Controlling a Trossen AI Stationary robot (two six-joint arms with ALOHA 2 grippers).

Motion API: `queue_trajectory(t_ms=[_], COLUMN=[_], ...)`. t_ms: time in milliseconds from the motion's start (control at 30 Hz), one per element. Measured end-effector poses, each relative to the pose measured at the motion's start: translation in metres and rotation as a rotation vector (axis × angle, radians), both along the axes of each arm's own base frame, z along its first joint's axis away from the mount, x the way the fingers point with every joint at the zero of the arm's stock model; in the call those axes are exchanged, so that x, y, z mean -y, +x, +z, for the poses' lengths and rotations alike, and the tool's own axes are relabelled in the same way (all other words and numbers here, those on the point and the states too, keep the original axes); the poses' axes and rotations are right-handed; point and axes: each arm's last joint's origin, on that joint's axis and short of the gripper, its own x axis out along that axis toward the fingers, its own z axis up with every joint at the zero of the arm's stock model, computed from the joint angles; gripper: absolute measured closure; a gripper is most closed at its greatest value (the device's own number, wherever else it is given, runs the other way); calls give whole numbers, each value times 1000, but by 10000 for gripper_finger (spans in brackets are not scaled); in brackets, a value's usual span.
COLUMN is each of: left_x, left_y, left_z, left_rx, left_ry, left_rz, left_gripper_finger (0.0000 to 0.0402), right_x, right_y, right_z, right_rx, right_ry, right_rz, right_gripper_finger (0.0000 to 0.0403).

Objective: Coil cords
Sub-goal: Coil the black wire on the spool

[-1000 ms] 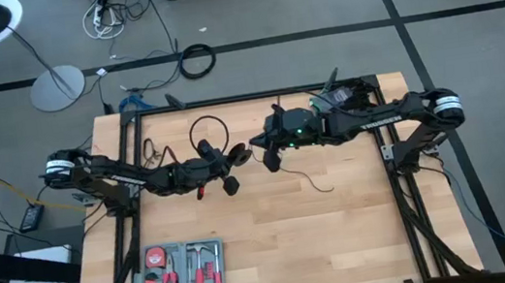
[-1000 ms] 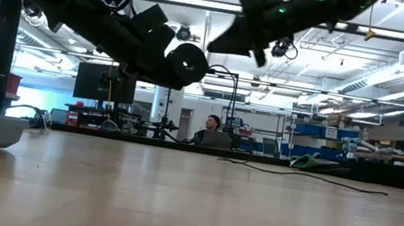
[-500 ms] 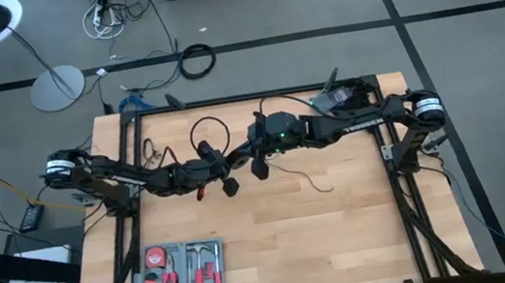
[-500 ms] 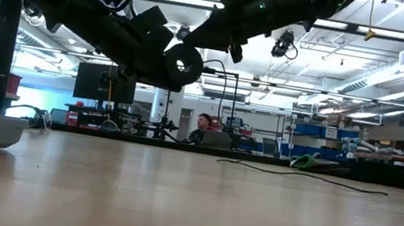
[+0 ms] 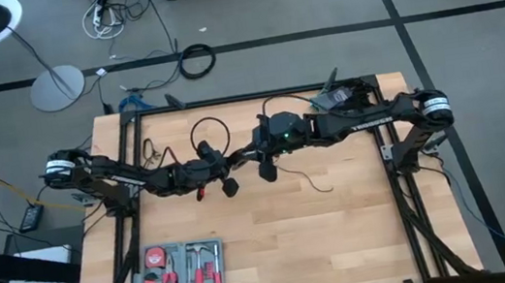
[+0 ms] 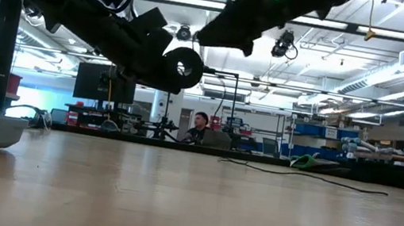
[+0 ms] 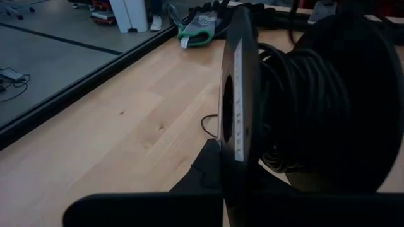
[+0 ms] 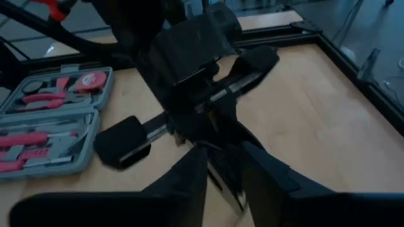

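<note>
The cord is a thin black wire wound on a round black reel (image 5: 230, 185), which also shows in the low view (image 6: 185, 67) and the left wrist view (image 7: 303, 107). My left gripper (image 5: 222, 178) is shut on the reel, above the table's middle. From the reel the wire arcs right, drops (image 6: 231, 117), and its tail (image 5: 314, 183) lies on the table. My right gripper (image 5: 264, 168) hangs just right of the reel, its fingers (image 8: 189, 180) a small gap apart, higher than the wire in the low view (image 6: 206, 40). My left gripper holds the reel by the rim of one flange. One finger (image 7: 205, 171) lies against the outer face of the flange (image 7: 235, 126); the reel hides the other finger. The gripper comes level from the table's left. The reel is lifted clear, one round face toward the near edge.
A grey tool case (image 5: 180, 276) with red-handled tools lies open at the near left and shows in the right wrist view (image 8: 44, 120). A green-handled object (image 7: 202, 25) lies near the far edge. Bare wood stretches to the near right (image 5: 343, 237).
My right gripper has gone toward the table's left, close up to the reel, then back a little to the right. The wire beside the reel has changed from a round arc to a squarer bend. The tail on the table has stayed.
</note>
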Motion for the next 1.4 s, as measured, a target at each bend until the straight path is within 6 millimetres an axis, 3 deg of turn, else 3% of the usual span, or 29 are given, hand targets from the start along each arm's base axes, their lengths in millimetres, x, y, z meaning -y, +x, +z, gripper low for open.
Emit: queue_trajectory(t_ms=[200, 367, 500, 733, 900, 1133, 1400], left_x=[1, 2, 4, 8, 10, 11, 10], left_y=[0, 0, -1, -3, -3, -1, -1], left_z=[-2, -3, -5, -12, -12, -10, -10], left_rx=[-15, -23, -52, -139, -135, -107, -104], left_ry=[-21, -35, -64, -105, -134, -147, -145], left_rz=[-48, -70, -137, -268, -333, -373, -365], left_gripper_finger=[401, 401, 401, 401, 401, 401, 401], right_x=[-2, -8, -8, -6, -7, -12, -13], right_y=[-20, -28, -32, -31, -30, -11, -11], right_z=[17, 15, 1, -26, -41, -54, -53], right_rx=[-45, -126, -167, -22, -24, 59, 82], right_ry=[-2, -13, -69, -107, -93, -69, -28], right_rz=[2, 25, 27, 70, 88, 166, 218], right_gripper_finger=[269, 263, 268, 272, 278, 283, 289])
